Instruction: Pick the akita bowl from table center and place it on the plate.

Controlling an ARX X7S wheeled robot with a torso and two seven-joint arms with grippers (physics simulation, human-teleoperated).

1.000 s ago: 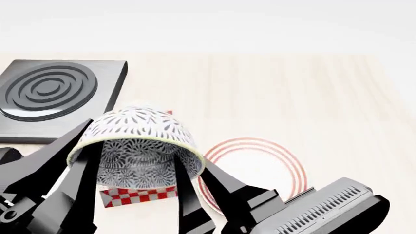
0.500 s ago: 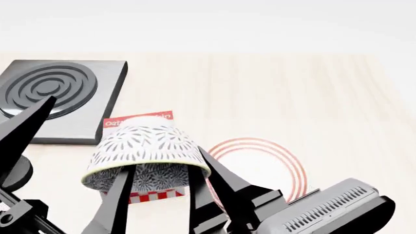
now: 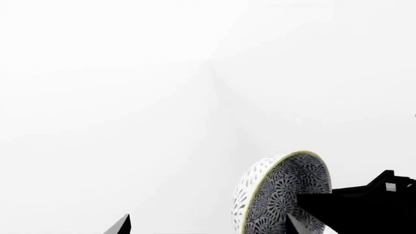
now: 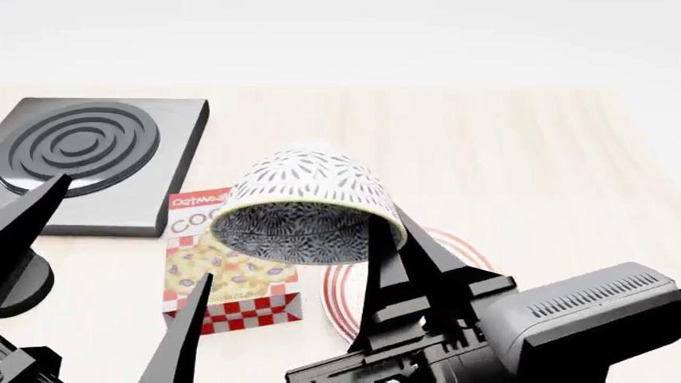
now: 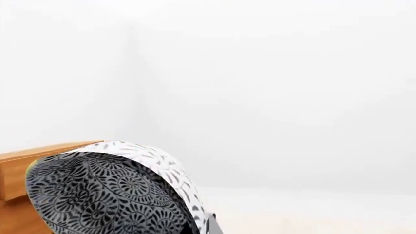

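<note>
Black left claw (image 4: 117, 247) stands wide apart and empty beside a red-checked box (image 4: 229, 275). To its right, the right claw (image 4: 388, 239) pinches the bowl (image 4: 309, 207) by its rim, probably to carry it tipped, mouth down, over the plate (image 4: 474, 259). White outside with grey specks, dark floral inside, it hangs clear of the table (image 4: 511, 159).

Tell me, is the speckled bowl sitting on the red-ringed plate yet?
Apart. The head view shows the akita bowl tipped up in the air on the right gripper, above the plate.
</note>
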